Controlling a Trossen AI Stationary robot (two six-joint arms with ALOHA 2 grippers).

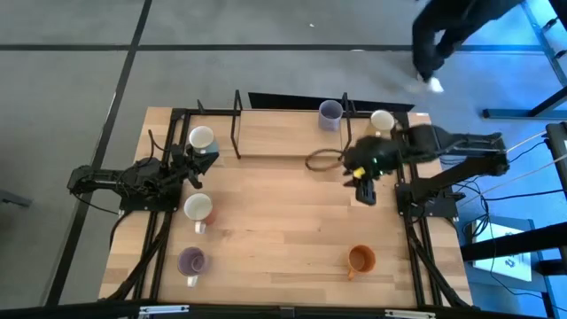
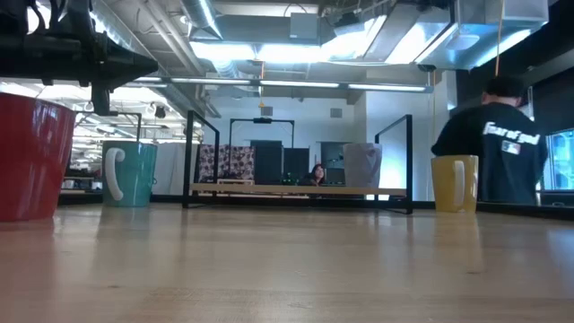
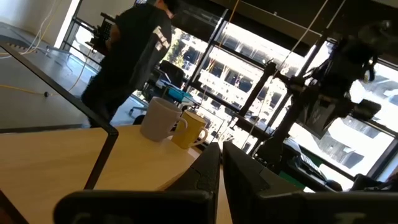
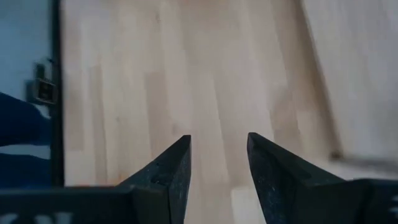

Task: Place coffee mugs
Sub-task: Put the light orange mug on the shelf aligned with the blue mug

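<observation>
Six mugs stand upright on the wooden table. In the high view a teal mug with a white inside (image 1: 202,139) and a red-walled, white-inside mug (image 1: 198,208) are at the left. A dark purple mug (image 1: 191,261) is near the front left, an orange mug (image 1: 361,259) near the front right. A pale lavender mug (image 1: 330,113) and a cream-yellow mug (image 1: 382,121) stand at the far edge. My left gripper (image 1: 190,168) is shut between the teal and red mugs, touching neither. My right gripper (image 4: 217,146) is open above bare wood (image 1: 365,191), in front of the cream-yellow mug.
A black wire frame (image 1: 237,133) stands along the table's far edge. A brown cable loop sticks out from my right arm above the wood. A person in dark clothes (image 2: 502,144) stands beyond the far right corner. Bare wood (image 1: 283,221) spans the table's middle.
</observation>
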